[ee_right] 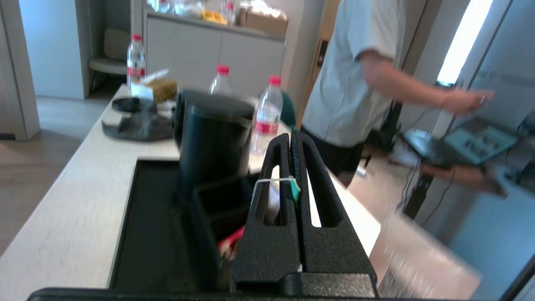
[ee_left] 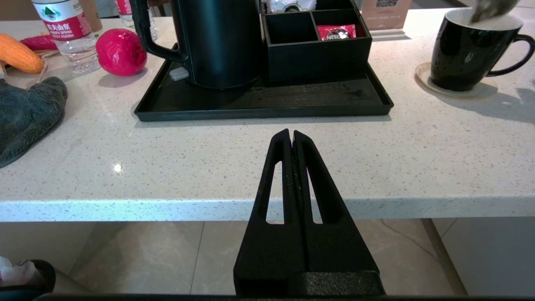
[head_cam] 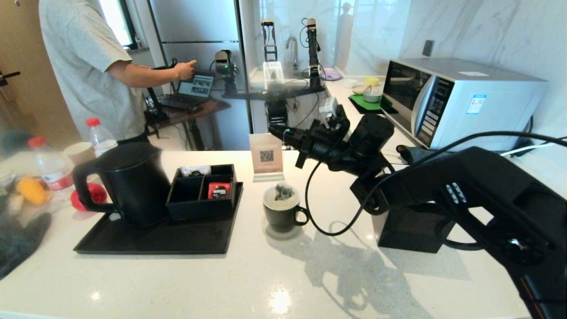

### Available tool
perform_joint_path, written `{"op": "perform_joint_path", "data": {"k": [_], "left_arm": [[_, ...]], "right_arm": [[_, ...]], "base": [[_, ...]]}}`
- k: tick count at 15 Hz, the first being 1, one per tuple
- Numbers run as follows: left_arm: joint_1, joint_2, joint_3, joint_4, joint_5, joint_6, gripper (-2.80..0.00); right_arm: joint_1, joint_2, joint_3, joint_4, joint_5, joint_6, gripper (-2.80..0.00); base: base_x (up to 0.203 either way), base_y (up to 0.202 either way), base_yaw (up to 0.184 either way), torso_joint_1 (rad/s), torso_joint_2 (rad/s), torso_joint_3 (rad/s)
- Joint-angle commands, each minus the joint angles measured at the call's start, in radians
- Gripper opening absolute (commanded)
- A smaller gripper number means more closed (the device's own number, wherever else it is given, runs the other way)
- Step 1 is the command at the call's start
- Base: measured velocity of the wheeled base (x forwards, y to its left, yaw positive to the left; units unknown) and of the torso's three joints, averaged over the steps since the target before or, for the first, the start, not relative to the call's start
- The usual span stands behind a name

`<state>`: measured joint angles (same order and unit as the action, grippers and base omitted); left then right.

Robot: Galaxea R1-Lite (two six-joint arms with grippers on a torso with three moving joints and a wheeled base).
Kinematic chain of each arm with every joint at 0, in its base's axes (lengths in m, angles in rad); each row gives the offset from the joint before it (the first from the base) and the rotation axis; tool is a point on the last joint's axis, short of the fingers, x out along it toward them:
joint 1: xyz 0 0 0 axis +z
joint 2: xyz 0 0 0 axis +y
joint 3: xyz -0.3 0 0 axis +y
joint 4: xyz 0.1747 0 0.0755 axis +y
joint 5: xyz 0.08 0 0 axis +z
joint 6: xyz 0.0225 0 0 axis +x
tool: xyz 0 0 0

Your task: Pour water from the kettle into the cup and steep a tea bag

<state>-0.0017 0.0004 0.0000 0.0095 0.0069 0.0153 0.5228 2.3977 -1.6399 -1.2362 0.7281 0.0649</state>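
The black kettle (head_cam: 133,181) (ee_left: 217,42) (ee_right: 213,138) stands upright at the left end of a black tray (head_cam: 155,239). The small black cup (head_cam: 282,212) (ee_left: 468,54) sits on a coaster right of the tray. A grey tea bag (head_cam: 283,191) (ee_left: 489,8) hangs at the cup's rim, its lower end inside; I cannot make out the water. My right gripper (head_cam: 277,130) (ee_right: 291,136) hovers above the cup, shut on the tea bag's teal tag (ee_right: 295,189) and white string. My left gripper (ee_left: 291,134) is shut and empty, low at the counter's front edge, facing the tray.
A black organizer box (head_cam: 203,190) with sachets sits on the tray beside the kettle. A QR card stand (head_cam: 266,157) is behind the cup, a black box (head_cam: 412,230) to its right, a microwave (head_cam: 460,102) beyond. Bottles (head_cam: 51,166), a red ball (head_cam: 95,195) and a grey towel (head_cam: 17,239) lie left.
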Motion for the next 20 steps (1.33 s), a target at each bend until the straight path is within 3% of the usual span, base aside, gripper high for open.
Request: {"op": "perform_joint_path", "data": {"k": [1,9,15,20], "left_arm": [[0.0,0.0,0.0,0.0,0.001,0.0,-2.8],[0.0,0.0,0.0,0.0,0.001,0.0,-2.8],[0.0,0.0,0.0,0.0,0.001,0.0,-2.8],[0.0,0.0,0.0,0.0,0.001,0.0,-2.8]], "right_arm": [[-0.001,-0.035,-0.061,0.03,0.004,0.001,-2.8],[0.003,0.002,0.017,-0.016,0.004,-0.01,-2.8],[0.024,0.055,0.23,-0.168,0.004,-0.011,-2.8],[0.025,0.06,0.236,-0.175,0.004,-0.01,-2.8]], "base": [[0.0,0.0,0.0,0.0,0.0,0.0],[0.0,0.0,0.0,0.0,0.0,0.0],[0.0,0.0,0.0,0.0,0.0,0.0],[0.0,0.0,0.0,0.0,0.0,0.0]]}}
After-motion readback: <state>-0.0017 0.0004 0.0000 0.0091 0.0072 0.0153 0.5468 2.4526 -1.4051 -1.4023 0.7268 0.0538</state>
